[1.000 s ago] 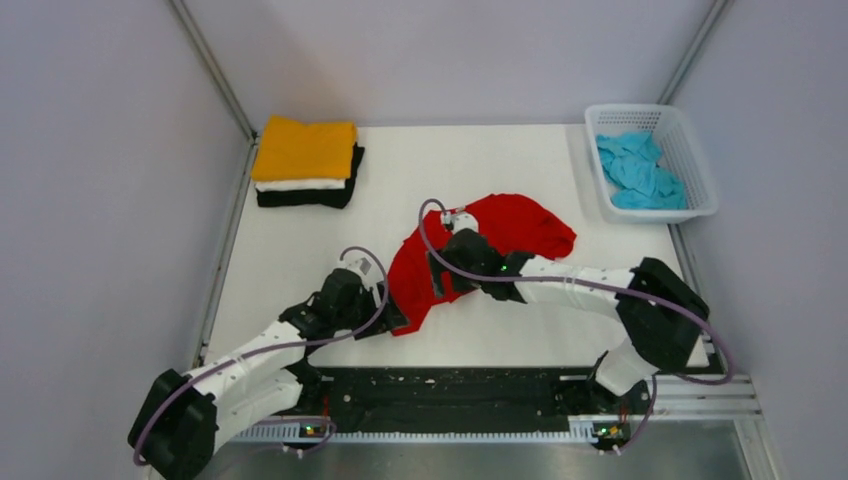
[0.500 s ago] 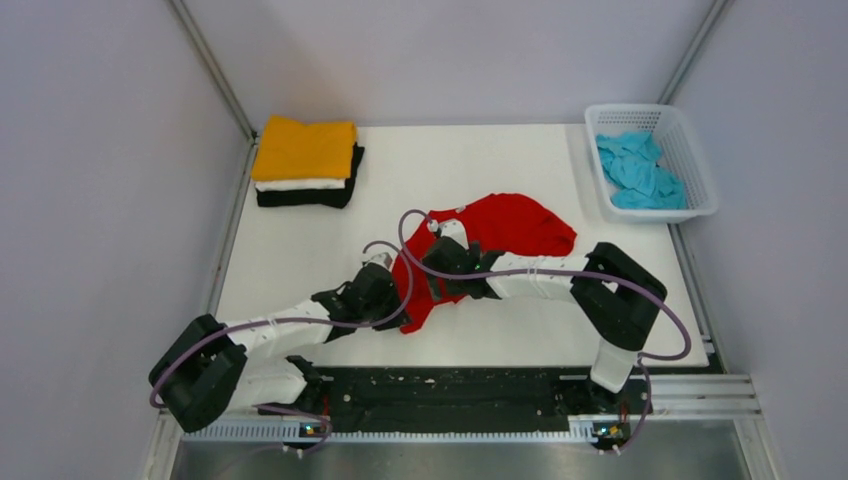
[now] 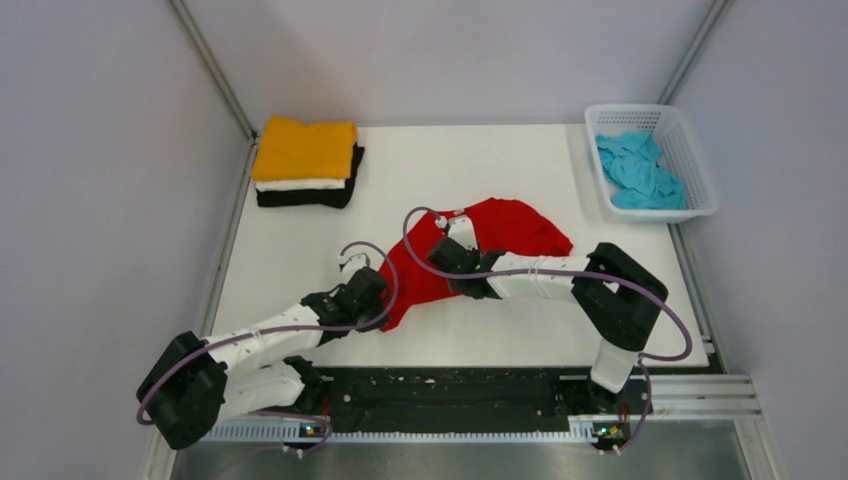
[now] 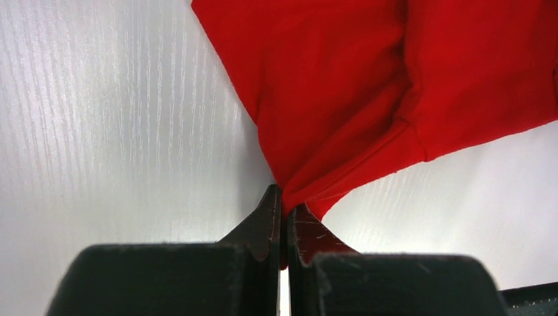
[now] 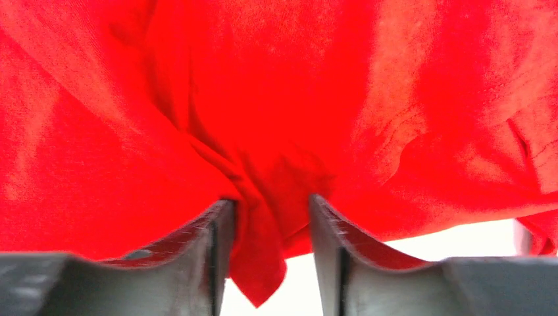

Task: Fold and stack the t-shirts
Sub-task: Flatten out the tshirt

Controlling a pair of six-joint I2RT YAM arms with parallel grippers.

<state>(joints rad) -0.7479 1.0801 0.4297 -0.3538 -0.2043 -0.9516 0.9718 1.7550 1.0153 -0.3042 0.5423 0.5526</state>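
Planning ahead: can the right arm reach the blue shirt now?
Likely not yet: the right gripper has the red shirt between its fingers. Otherwise the blue shirt lies uncovered in the basket.

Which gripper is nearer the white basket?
Right. The right gripper is at the red shirt, left of the basket; the left gripper pinches that shirt's edge farther left.

A white table (image 3: 480, 160) stands between plain grey walls (image 3: 450, 50).

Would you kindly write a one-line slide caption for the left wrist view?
Left gripper shut on a corner of the red t-shirt, the rest spread in loose folds over the white table.
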